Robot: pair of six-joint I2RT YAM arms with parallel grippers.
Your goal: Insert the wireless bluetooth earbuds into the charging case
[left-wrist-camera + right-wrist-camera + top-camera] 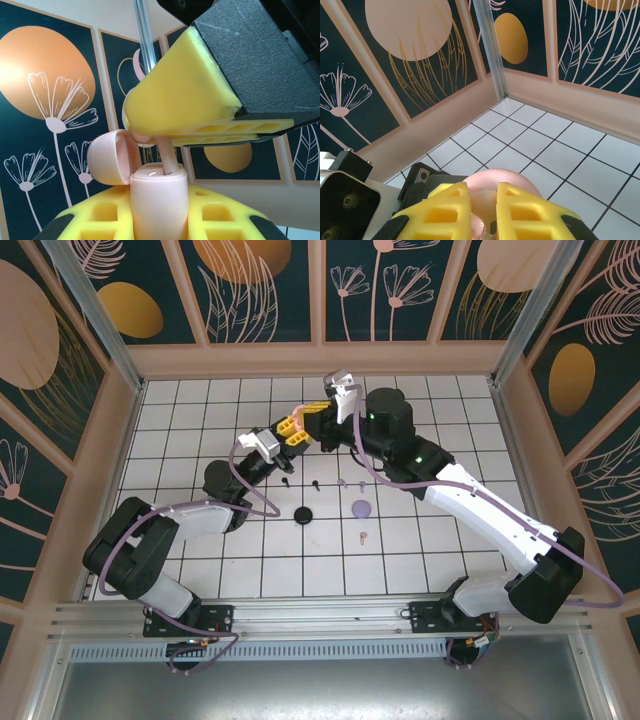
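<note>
Left gripper [159,222] clamps the pink charging case [157,197] upright, its lid [112,157] flipped open. Right gripper [482,202] pinches a pink earbud [168,156] from above, stem dipping into the case's mouth. The second pink earbud [363,537] lies on the tiled table [450,540].

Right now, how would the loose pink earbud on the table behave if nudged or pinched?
The pink earbud looks far smaller than one tile of the table, so it is probably very light and apt to skid when nudged. It lies flat there, likely offering little to pinch. Its stemmed shape may make it pivot rather than roll.
</note>
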